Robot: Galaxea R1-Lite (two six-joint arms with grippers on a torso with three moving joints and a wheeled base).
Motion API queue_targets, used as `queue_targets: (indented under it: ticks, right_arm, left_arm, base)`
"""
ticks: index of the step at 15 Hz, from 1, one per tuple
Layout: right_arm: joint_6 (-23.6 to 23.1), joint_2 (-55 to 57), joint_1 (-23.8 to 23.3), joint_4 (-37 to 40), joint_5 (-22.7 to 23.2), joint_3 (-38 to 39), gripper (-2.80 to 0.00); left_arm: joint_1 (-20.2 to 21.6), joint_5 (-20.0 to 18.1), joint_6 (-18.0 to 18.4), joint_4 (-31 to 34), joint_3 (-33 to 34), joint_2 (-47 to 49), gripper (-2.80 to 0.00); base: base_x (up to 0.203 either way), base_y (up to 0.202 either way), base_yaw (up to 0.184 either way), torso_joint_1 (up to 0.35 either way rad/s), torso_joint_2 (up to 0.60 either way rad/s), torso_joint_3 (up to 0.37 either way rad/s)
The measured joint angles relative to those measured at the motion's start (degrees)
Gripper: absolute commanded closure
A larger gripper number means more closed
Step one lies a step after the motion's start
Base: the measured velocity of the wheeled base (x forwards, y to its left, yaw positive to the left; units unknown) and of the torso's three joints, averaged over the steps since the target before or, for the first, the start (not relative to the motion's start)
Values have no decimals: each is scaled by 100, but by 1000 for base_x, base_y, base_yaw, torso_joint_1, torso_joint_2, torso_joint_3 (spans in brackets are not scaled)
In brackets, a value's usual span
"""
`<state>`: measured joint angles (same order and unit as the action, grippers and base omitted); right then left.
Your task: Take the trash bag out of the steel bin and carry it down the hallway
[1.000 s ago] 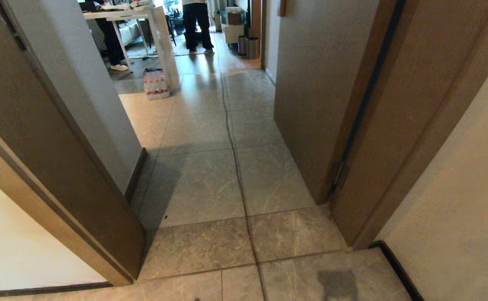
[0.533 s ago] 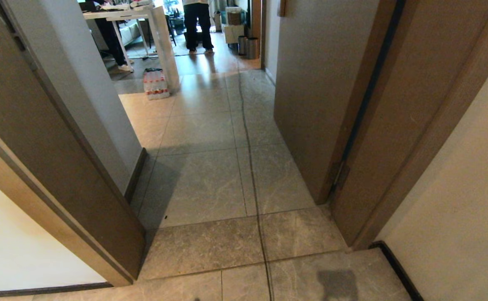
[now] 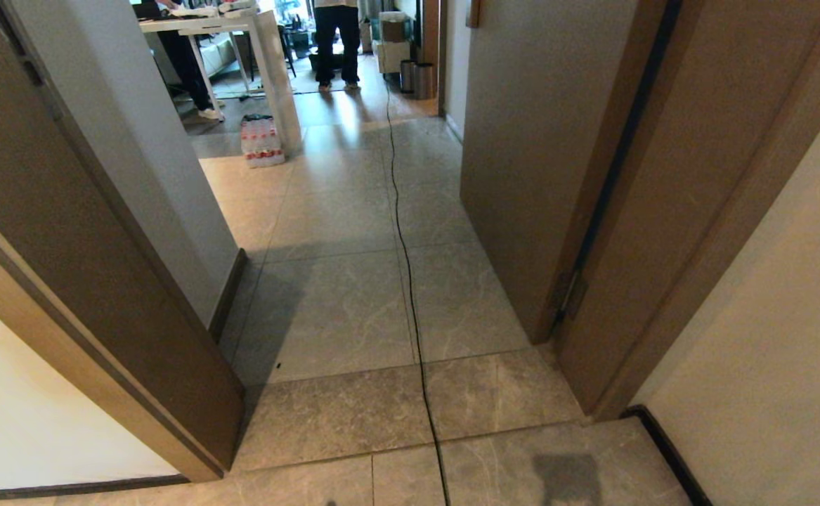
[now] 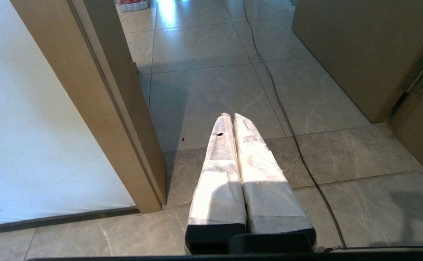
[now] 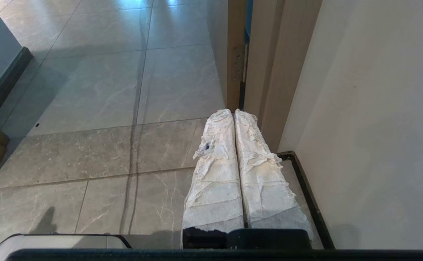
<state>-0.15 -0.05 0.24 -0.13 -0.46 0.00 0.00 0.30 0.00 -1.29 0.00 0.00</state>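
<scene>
Grey-beige stone tiles line the hallway, which the head view shows running from a brown wooden door frame on the left, past an open door on the right, toward a brighter room at the far end. A thin black cable trails along the floor down the middle of the passage. Two small steel bins stand side by side at the far right of that room, well apart from the robot; whether either holds a trash bag cannot be made out at this range. Nearby, a pack of bottles with red caps sits at the foot of a white table; any label on it is too small to read. Two people stand by the table, cut off above the legs. Neither arm appears in this view. In the left wrist view, the left gripper, its fingers wrapped in white tape and pressed together with nothing between them, hangs over the tiles just beside the door frame, with the cable close by. In the right wrist view, the right gripper, wrapped in frayed white tape, is likewise closed and empty, near the door's hinge and a pale wall. No bag shows in either wrist view.
</scene>
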Motion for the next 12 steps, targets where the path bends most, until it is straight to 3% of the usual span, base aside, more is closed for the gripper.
queue_targets:
  ticks: [12]
  right_arm:
    - [-1,0,0,-2,2,0,0]
  left_arm:
    - [0,0,0,0,0,0,0]
  base:
    - [0,0,0,0,0,0]
